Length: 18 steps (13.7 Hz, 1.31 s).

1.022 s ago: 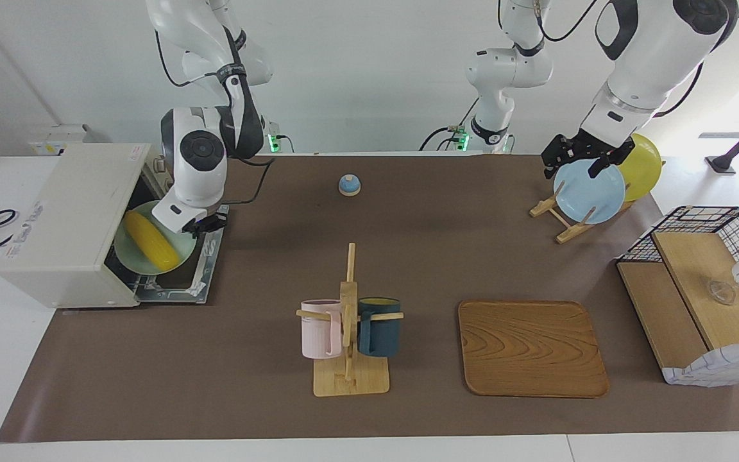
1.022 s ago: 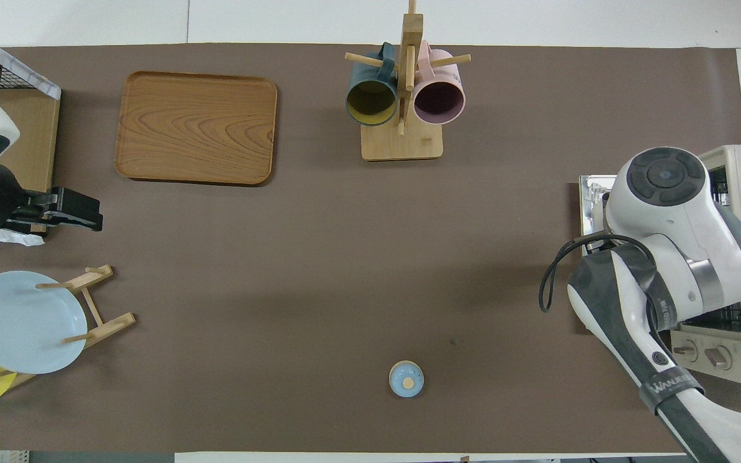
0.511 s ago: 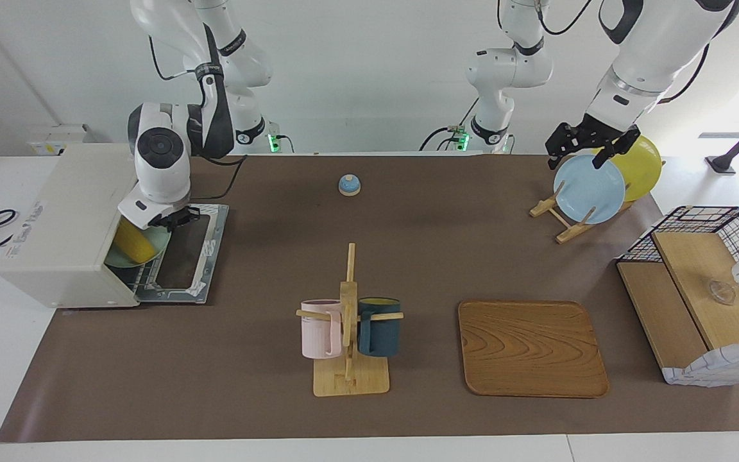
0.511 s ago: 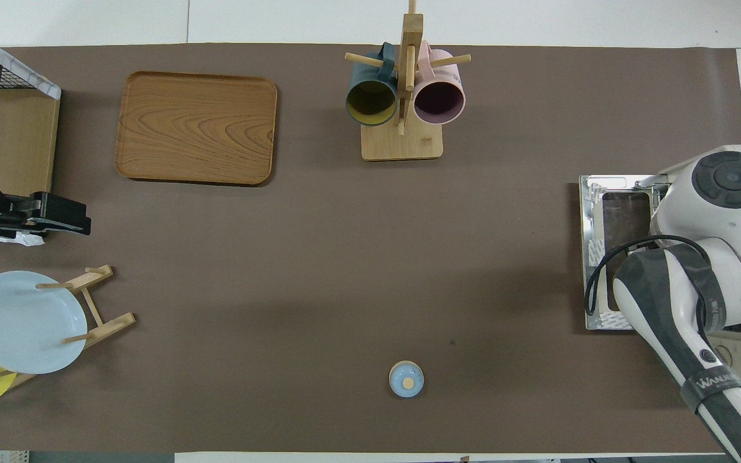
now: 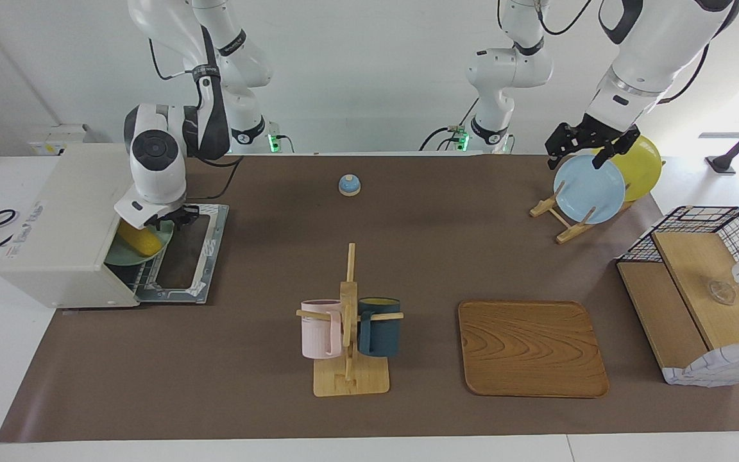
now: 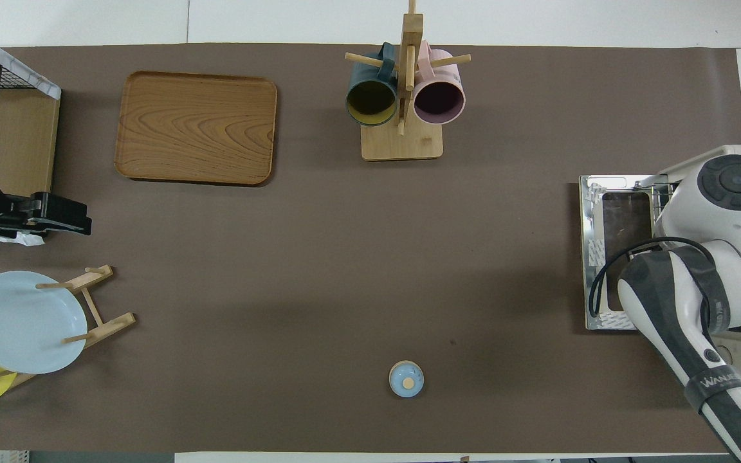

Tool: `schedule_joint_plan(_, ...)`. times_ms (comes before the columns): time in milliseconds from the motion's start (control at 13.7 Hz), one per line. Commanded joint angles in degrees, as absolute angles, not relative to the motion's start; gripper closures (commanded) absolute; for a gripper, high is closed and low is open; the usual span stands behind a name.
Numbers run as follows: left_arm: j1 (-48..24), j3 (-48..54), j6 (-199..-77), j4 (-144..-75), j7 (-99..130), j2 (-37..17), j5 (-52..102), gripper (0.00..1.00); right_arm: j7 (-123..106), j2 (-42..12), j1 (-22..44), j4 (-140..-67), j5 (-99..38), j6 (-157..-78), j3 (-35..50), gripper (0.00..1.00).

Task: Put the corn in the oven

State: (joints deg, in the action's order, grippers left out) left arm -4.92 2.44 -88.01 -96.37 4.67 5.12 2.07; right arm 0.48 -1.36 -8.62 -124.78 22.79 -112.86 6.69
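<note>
Corn on mint plate inside oven mouth, your right gripper at plate rim, grip unreadable, left gripper parted, waiting over blue plate.

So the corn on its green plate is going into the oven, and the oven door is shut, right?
Not quite: the oven door is open, folded down flat in front of it, as the facing view shows. The corn does lie on the green plate at its mouth.

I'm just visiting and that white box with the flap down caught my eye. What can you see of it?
The oven is a boxy off-white toaster oven at the right arm's end of the table. Its door, metal-framed with dark glass, lies folded down flat. Inside, a mint plate carrying the yellow corn sits in the mouth. The right tool hovers at the opening. A warning label shows from overhead.
</note>
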Motion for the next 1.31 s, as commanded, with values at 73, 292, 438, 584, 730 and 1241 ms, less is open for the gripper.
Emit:
schedule_joint_plan(73, -4.57, 2.55, -88.42, -96.77, 4.48, 5.71, 1.32, 0.0, -0.79, -0.44, -9.41, -125.69, 22.41, -114.52, 7.38, 0.49)
schedule_joint_plan(292, -4.48, 2.2, -88.07, -96.77, 4.31, 5.71, 1.32, 0.0, -0.62, -0.97, -7.57, -124.02, 20.58, -113.91, 7.47, 0.63)
schedule_joint_plan(438, -4.57, 2.2, -87.98, -96.77, 4.39, 5.71, 1.32, 0.0, 3.31, -0.97, -4.15, -124.1, 15.93, -114.17, 7.47, 0.84)
schedule_joint_plan(584, -4.48, 2.2, -87.98, -96.85, 4.31, 5.71, 1.32, 0.0, 10.69, -0.79, 0.24, -124.62, 15.56, -114.26, 7.47, 0.94)
schedule_joint_plan(730, -4.48, 2.2, -87.98, -96.77, 4.39, 5.71, 1.32, 0.0, 15.45, -0.88, 2.89, -126.11, 15.21, -115.39, 7.47, 1.0)
schedule_joint_plan(1241, -4.57, 2.2, -87.98, -96.77, 4.31, 5.71, 1.32, 0.0, 18.1, -3.78, 3.34, -133.95, 15.12, -127.35, 7.38, 1.0)
